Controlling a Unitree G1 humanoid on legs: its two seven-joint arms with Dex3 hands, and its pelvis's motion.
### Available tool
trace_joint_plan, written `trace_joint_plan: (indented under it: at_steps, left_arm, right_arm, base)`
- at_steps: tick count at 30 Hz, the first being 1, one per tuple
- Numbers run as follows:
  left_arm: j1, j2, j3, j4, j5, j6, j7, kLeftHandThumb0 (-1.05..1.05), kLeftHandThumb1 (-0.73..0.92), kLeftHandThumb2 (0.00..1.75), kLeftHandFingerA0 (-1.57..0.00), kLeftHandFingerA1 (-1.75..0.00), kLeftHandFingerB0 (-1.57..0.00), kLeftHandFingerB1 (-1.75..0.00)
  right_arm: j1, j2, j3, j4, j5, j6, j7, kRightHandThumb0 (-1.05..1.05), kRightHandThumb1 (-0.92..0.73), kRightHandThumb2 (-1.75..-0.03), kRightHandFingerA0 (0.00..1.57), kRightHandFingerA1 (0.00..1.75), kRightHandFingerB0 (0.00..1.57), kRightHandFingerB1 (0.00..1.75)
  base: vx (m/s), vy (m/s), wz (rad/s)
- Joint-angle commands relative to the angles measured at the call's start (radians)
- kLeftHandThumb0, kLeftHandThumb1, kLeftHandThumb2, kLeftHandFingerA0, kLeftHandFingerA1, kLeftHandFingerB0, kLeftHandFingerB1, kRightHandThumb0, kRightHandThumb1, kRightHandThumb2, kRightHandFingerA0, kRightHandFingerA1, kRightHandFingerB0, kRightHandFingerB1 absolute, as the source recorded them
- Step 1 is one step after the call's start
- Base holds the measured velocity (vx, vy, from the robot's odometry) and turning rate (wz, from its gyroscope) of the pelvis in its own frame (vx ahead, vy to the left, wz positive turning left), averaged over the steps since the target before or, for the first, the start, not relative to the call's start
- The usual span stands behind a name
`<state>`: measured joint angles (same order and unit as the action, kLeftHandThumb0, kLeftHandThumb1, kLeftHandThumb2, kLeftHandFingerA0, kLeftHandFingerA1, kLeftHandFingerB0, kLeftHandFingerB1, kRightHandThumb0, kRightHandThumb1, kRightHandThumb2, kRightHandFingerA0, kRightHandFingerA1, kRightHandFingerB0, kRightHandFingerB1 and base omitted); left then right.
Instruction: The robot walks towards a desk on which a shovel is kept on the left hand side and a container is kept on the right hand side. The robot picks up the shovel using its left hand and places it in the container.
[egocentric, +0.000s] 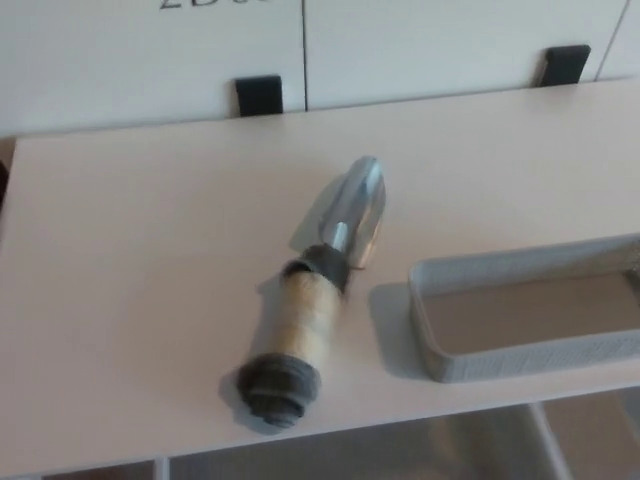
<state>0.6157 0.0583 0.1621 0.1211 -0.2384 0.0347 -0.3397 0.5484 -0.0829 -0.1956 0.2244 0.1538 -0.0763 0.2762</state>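
Head view shows no hand; the rigid shovel (315, 310), lower centre, likely blade-heavy with slick metal, is best grasped at its wrapped handle (300, 318).
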Motion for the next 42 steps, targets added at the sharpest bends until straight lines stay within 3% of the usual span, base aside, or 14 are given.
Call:
trace_joint_plan:
  at_steps: [1,11,13,14,18,19,26,27,28,29,30,33,34,42]
  left_arm:
    - [0.005,0.013,-0.007,-0.012,0.006,-0.004,0.002,-0.29,0.53,0.64,-0.48,-0.45,-0.41,-0.41]
    - [-0.003,0.018,-0.009,-0.015,0.011,0.000,0.018,-0.29,0.53,0.65,-0.52,-0.45,-0.41,-0.41]
    - [-0.003,0.020,-0.012,-0.016,0.013,-0.005,0.019,-0.30,0.53,0.65,-0.51,-0.46,-0.40,-0.41]
    - [-0.006,0.021,-0.012,-0.010,0.015,-0.013,0.019,-0.30,0.53,0.65,-0.51,-0.46,-0.41,-0.42]
    - [-0.006,0.021,-0.013,-0.016,0.010,-0.005,0.021,-0.30,0.52,0.65,-0.52,-0.46,-0.42,-0.42]
    - [-0.006,0.020,-0.014,-0.016,0.010,-0.005,0.022,-0.30,0.52,0.65,-0.52,-0.46,-0.42,-0.42]
    - [-0.017,0.029,-0.021,-0.019,0.019,-0.005,0.021,-0.29,0.53,0.64,-0.51,-0.45,-0.42,-0.42]
    - [-0.017,0.030,-0.022,-0.017,0.020,-0.009,0.018,-0.31,0.52,0.65,-0.50,-0.45,-0.42,-0.42]
    - [-0.016,0.033,-0.025,-0.021,0.023,-0.006,0.020,-0.30,0.52,0.64,-0.49,-0.45,-0.42,-0.42]
    - [-0.017,0.034,-0.025,-0.021,0.019,0.000,0.020,-0.30,0.52,0.64,-0.49,-0.45,-0.43,-0.42]
    - [-0.024,0.036,-0.025,-0.021,0.015,0.008,0.019,-0.30,0.52,0.64,-0.49,-0.45,-0.43,-0.42]
    - [-0.030,0.039,-0.026,-0.022,0.013,0.012,0.021,-0.30,0.51,0.65,-0.51,-0.46,-0.43,-0.42]
    - [-0.034,0.040,-0.026,-0.022,0.015,0.012,0.022,-0.31,0.51,0.65,-0.50,-0.46,-0.42,-0.42]
    - [-0.047,0.055,-0.037,-0.030,0.015,0.024,0.015,-0.35,0.50,0.67,-0.50,-0.47,-0.42,-0.43]
  right_arm:
    - [-0.010,-0.006,-0.010,0.021,0.013,-0.026,0.001,-0.45,-0.32,-0.75,0.90,0.68,0.58,0.58]
    - [-0.023,-0.006,-0.010,0.050,0.020,-0.056,0.014,-0.45,-0.32,-0.75,0.89,0.68,0.59,0.58]
    - [-0.007,-0.005,-0.005,-0.005,0.022,0.002,0.000,-0.40,-0.32,-0.75,0.86,0.68,0.58,0.58]
    - [-0.002,-0.003,-0.005,-0.023,0.025,0.016,-0.001,-0.35,-0.42,-0.52,0.88,0.50,0.67,0.46]
    - [-0.006,0.001,-0.007,-0.023,0.030,0.028,-0.005,-0.37,-0.41,-0.51,0.89,0.51,0.68,0.46]
    - [-0.012,-0.001,-0.010,-0.007,0.031,0.018,0.001,-0.39,-0.31,-0.75,0.85,0.68,0.58,0.59]
    - [-0.027,-0.004,-0.014,0.029,0.033,-0.014,0.015,-0.39,-0.31,-0.75,0.86,0.68,0.59,0.59]
    - [-0.029,-0.003,-0.015,0.031,0.034,-0.015,0.015,-0.39,-0.40,-0.52,0.90,0.50,0.68,0.47]
    - [-0.021,0.001,-0.017,0.027,0.037,-0.011,0.014,-0.37,-0.40,-0.51,0.89,0.50,0.68,0.47]
    - [-0.023,0.000,-0.017,0.032,0.036,-0.015,0.015,-0.38,-0.40,-0.52,0.89,0.51,0.68,0.47]
    - [-0.025,0.001,-0.018,0.037,0.035,-0.021,0.014,-0.40,-0.31,-0.74,0.85,0.68,0.59,0.59]
    - [-0.030,0.004,-0.022,0.050,0.039,-0.032,0.019,-0.40,-0.31,-0.74,0.85,0.68,0.59,0.59]
    - [-0.033,0.005,-0.021,0.051,0.037,-0.026,0.016,-0.37,-0.41,-0.52,0.88,0.51,0.67,0.46]
    - [-0.017,0.017,-0.029,0.031,0.047,-0.013,0.008,-0.38,-0.40,-0.52,0.87,0.51,0.66,0.47]
  base:
    - [-0.03,0.037,0.15]
    - [-0.04,-0.123,0.03]
    - [-0.09,-0.424,-0.06]
    - [-0.12,-0.455,0.19]
    - [-0.05,-0.290,0.03]
    - [-0.03,-0.199,-0.04]
    - [-0.02,-0.041,-0.06]
    - [0.05,0.120,-0.10]
    - [0.04,0.105,0.48]
    - [0.10,0.151,0.15]
    - [0.09,0.132,-0.01]
    - [-0.02,0.044,0.03]
    - [0.00,0.000,0.00]
    - [-0.03,-0.162,0.06]
